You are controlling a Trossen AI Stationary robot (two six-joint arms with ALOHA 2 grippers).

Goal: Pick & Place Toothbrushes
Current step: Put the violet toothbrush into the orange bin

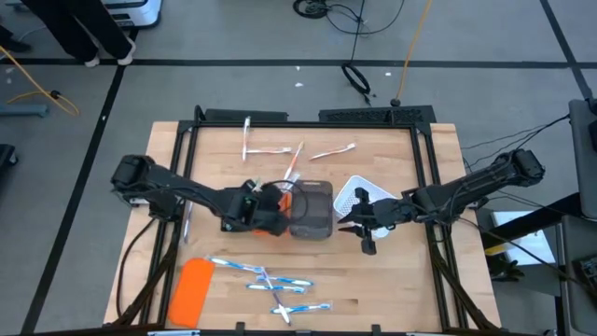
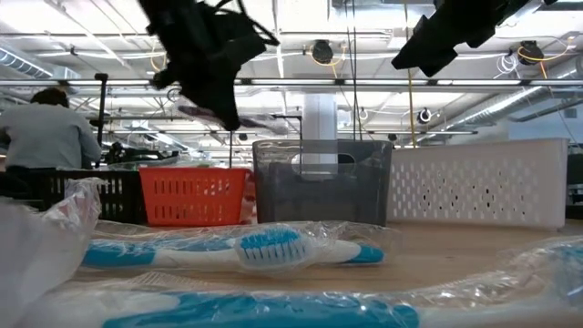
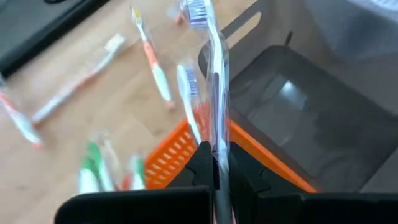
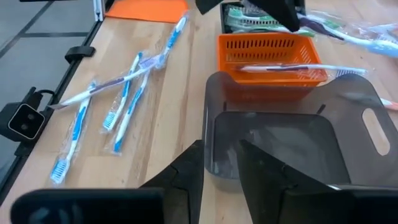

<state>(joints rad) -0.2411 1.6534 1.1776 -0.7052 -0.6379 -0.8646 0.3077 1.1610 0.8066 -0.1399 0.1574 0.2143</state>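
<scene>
My left gripper (image 1: 250,209) hangs above the orange tray (image 1: 272,200), shut on a wrapped grey-purple toothbrush (image 3: 215,74). My right gripper (image 4: 224,171) is open and lifted, by the right wall of the grey tray (image 1: 312,211); its fingers stand over that wall without touching it. Another wrapped toothbrush (image 4: 298,67) lies across the orange tray's rim. Pink and orange toothbrushes (image 1: 272,151) lie flat on the far part of the table. Several blue-white ones (image 1: 280,285) lie flat near the front edge. My left gripper pinches the wrapped toothbrush by its handle (image 3: 217,146) between the two fingers. The brush runs straight out ahead of the fingers, with its bristled head (image 3: 196,11) at the far end. It is lifted clear and shows roughly level above the trays (image 2: 244,118).
A white perforated tray (image 1: 360,194) stands right of the grey one, and a black tray (image 4: 249,15) holding green brushes stands left of the orange one. A flat orange slab (image 1: 191,289) lies at the near left. A black frame borders the table. A person (image 2: 50,137) sits far behind.
</scene>
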